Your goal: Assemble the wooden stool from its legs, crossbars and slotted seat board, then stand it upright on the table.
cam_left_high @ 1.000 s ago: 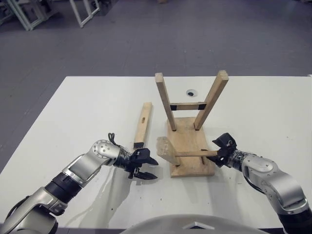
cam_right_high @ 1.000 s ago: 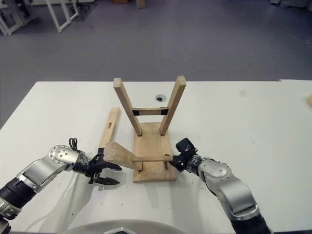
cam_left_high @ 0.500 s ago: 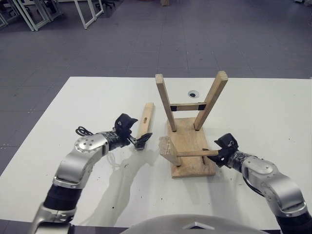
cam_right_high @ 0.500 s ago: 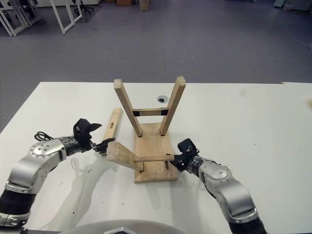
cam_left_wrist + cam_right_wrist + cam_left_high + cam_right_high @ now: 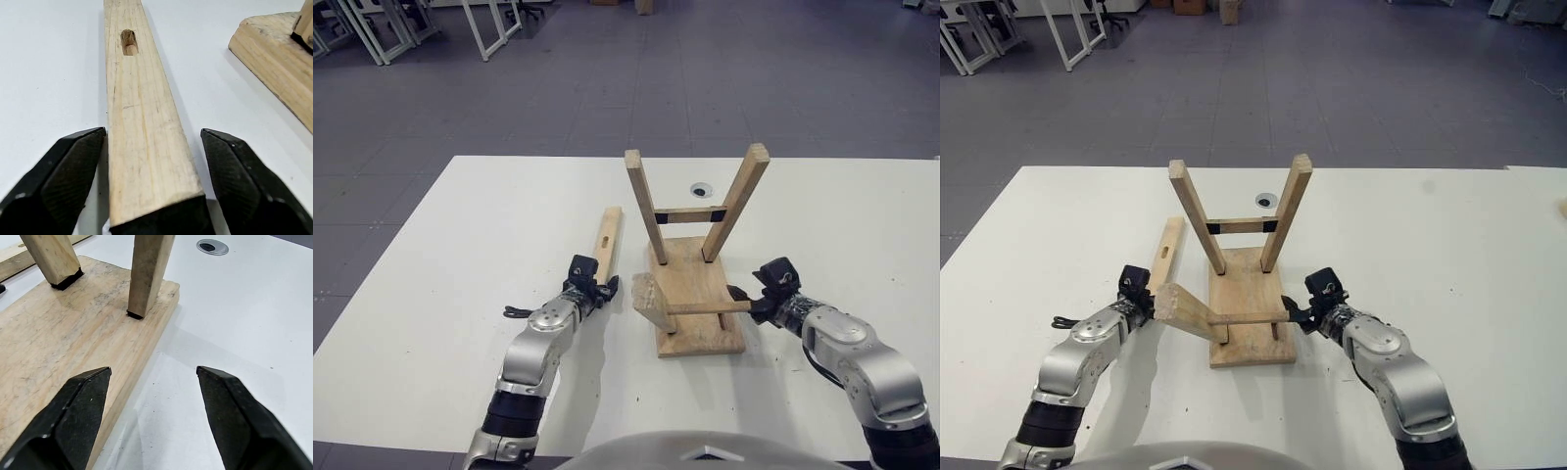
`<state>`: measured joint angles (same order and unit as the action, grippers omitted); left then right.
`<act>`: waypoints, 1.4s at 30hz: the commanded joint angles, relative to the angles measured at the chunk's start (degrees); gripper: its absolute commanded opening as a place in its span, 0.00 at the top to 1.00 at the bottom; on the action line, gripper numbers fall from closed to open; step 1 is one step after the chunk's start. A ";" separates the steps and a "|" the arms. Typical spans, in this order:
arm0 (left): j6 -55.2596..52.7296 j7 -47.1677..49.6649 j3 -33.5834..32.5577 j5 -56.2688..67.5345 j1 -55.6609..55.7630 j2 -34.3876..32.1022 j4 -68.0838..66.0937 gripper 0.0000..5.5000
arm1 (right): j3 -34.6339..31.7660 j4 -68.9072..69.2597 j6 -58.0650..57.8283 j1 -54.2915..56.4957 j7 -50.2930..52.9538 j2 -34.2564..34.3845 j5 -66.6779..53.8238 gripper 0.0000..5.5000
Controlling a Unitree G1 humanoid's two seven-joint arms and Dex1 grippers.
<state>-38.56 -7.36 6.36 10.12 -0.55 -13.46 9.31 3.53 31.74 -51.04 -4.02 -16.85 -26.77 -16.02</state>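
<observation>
A lab hall: white worktable [image 5: 460,255], grey tiled floor [image 5: 607,88], metal frames [image 5: 489,34] behind.

My left arm lies stretched forward, low over the surface [image 5: 460,294], its left tool [image 5: 149,196] pointing away from me with fingers [image 5: 58,171] spread wide. My right arm bends at the elbow, its right tool [image 5: 152,369] aimed toward my left, fingers likewise parted.

No legible text or labels anywhere.
</observation>
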 commanded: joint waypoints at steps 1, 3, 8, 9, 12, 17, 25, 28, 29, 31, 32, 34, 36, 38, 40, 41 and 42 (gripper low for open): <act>-0.12 1.13 -1.40 -0.79 -4.46 1.15 -1.30 0.46 | -5.18 0.62 -2.27 3.40 -0.44 0.12 -2.26 0.42; 1.50 1.61 -2.84 -1.08 -4.89 1.45 -1.32 0.52 | -7.53 -0.03 -3.23 4.93 -1.08 -0.21 -3.45 0.42; 6.21 3.06 -6.41 -1.75 -5.03 2.11 -3.53 0.63 | -10.91 -0.66 -5.51 8.90 -2.45 -0.18 -6.27 0.42; 7.24 3.22 -7.18 -1.45 -4.99 2.53 -3.44 0.63 | -11.59 -0.50 -6.32 9.54 -2.59 0.42 -7.33 0.42; 17.26 -1.24 -15.52 9.42 -3.47 6.40 5.26 0.63 | -21.54 0.22 -15.30 14.03 -6.06 5.99 -25.22 0.42; 13.86 -9.25 -32.12 47.45 6.09 1.38 16.22 0.63 | -31.14 -6.45 -23.40 21.54 -4.46 7.46 -55.41 0.36; -7.21 -27.22 -22.89 68.74 9.52 -12.25 12.77 0.63 | -22.21 -16.27 -19.28 34.29 5.59 6.87 -77.04 0.26; -8.51 -29.57 -20.30 67.68 11.52 -12.76 11.05 0.63 | -19.36 -16.91 -17.41 35.02 7.00 6.04 -79.74 0.26; -8.93 -30.25 -19.40 67.60 12.07 -12.70 10.88 0.63 | -18.50 -17.10 -16.78 35.28 7.32 5.86 -80.24 0.26; -9.69 -31.14 -17.58 67.53 13.08 -12.19 10.63 0.63 | -16.79 -17.80 -15.45 36.29 7.52 5.79 -80.19 0.26; -10.09 -31.72 -16.62 67.41 13.42 -11.94 10.51 0.63 | -16.00 -18.38 -14.77 37.01 7.40 5.94 -79.82 0.26; -10.43 -32.51 -15.12 66.90 13.55 -11.65 10.38 0.63 | -14.58 -19.39 -13.71 38.36 6.91 6.39 -79.31 0.26; -10.60 -33.44 -14.11 66.01 13.34 -11.84 10.10 0.63 | -13.56 -19.88 -12.84 39.23 6.67 6.53 -79.77 0.26; -10.71 -34.30 -13.33 64.94 13.17 -11.99 9.49 0.63 | -12.79 -20.30 -12.13 39.92 6.62 6.47 -80.51 0.26; -10.90 -35.08 -12.71 64.15 12.69 -12.07 9.19 0.63 | -12.41 -20.95 -11.33 40.22 7.05 6.70 -82.16 0.34; -11.55 -35.61 -12.71 64.60 12.33 -12.28 8.91 0.63 | -12.38 -21.23 -11.12 40.12 7.01 6.51 -83.16 0.38; -12.02 -36.00 -12.79 64.93 12.10 -12.45 8.55 0.63 | -12.36 -21.42 -11.03 40.00 6.85 6.20 -84.03 0.42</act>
<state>-49.28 -42.62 -6.65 75.10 11.95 -25.14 18.64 -9.16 10.55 -62.63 34.93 -10.13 -20.25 -97.51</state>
